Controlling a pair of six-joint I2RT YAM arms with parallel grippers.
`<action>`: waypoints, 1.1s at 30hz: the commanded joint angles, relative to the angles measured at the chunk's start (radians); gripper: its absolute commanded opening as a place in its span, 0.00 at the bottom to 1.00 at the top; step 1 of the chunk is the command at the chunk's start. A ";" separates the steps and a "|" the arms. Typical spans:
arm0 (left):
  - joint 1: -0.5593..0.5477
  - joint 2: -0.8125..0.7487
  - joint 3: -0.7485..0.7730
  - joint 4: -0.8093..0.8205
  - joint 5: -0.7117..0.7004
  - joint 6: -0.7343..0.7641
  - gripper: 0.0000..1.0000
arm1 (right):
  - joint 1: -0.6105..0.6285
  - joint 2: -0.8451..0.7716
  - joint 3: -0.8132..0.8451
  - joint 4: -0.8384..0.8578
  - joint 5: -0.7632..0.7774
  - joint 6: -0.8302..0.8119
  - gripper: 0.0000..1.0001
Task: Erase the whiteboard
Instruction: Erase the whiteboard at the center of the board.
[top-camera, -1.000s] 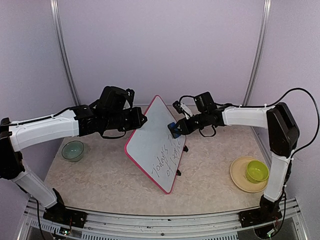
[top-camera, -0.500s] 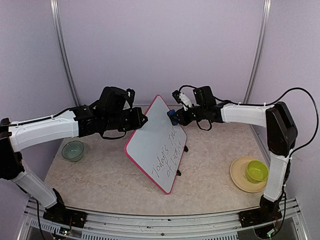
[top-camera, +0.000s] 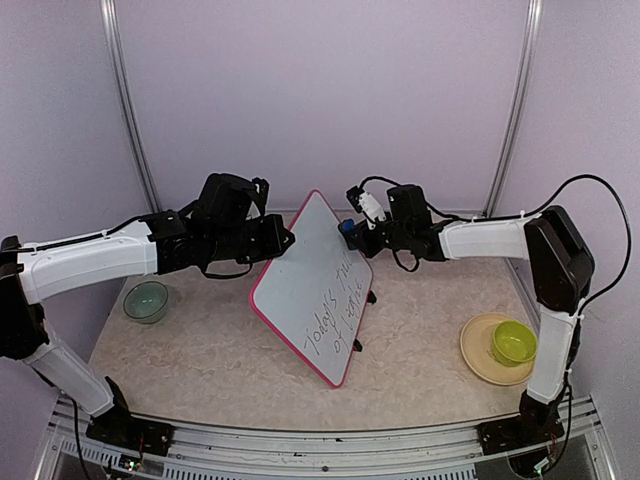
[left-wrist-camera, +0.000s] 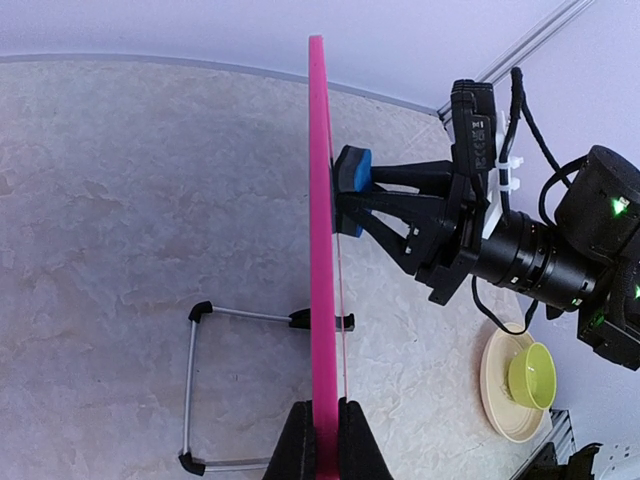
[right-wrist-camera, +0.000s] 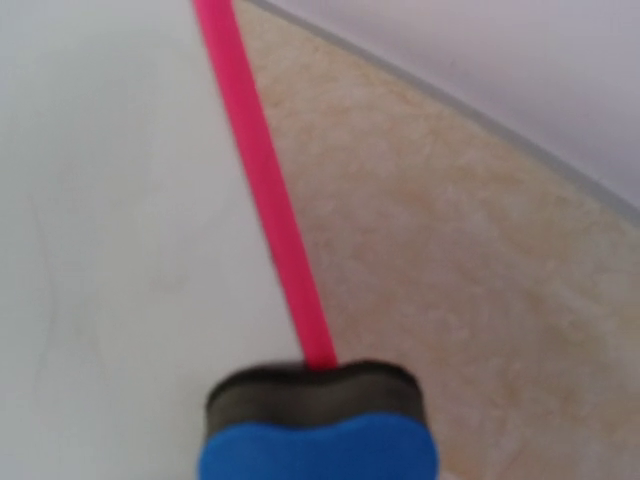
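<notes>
At bench centre: board (top-camera: 315, 290), white face, pink rim, rounded corners. It stands tilted on one long edge, its upper corner toward the far edge and its lower corner toward the near edge. In the left wrist view it is seen edge-on (left-wrist-camera: 320, 250). In the right wrist view its white face (right-wrist-camera: 100, 200) fills the left half, blurred.

Handwriting (top-camera: 335, 315): dark, in two lines on the lower half of the face. The words are too small to read in full. The upper half is blank.

Stand (left-wrist-camera: 200, 380): thin wire frame with black feet, resting on the bench behind the board. Two feet (top-camera: 372, 296) show past the rim on the bench's right side.

Left gripper (left-wrist-camera: 322, 440): fingers clamped on the board's rim, one on each face. In the top view it meets the rim's upper left side (top-camera: 283, 240).

Right gripper (left-wrist-camera: 362, 190): fingers closed on the eraser, reaching in from the right (top-camera: 352, 232).

Eraser (left-wrist-camera: 353, 166): blue back, dark felt. The felt touches the board's face beside the rim near the upper corner (top-camera: 345, 231). In the right wrist view it sits at bottom centre (right-wrist-camera: 320, 450), where the pink rim meets it.

Bench (top-camera: 220, 350): beige, marbled top.

Teal bowl (top-camera: 146, 300): near the left edge, well apart from the board.

Plate (top-camera: 478, 355): pale yellow, near the near right corner.

Green bowl (top-camera: 514, 342): on the plate.
</notes>
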 joint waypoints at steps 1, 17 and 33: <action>-0.024 0.027 -0.004 0.007 0.073 0.040 0.00 | 0.033 -0.010 0.014 0.054 0.020 -0.036 0.00; -0.036 0.042 0.009 0.018 0.059 0.022 0.00 | 0.157 -0.091 -0.131 0.116 -0.011 -0.074 0.00; -0.047 0.028 0.004 0.018 0.032 0.006 0.00 | 0.256 -0.168 -0.273 0.169 0.015 -0.078 0.00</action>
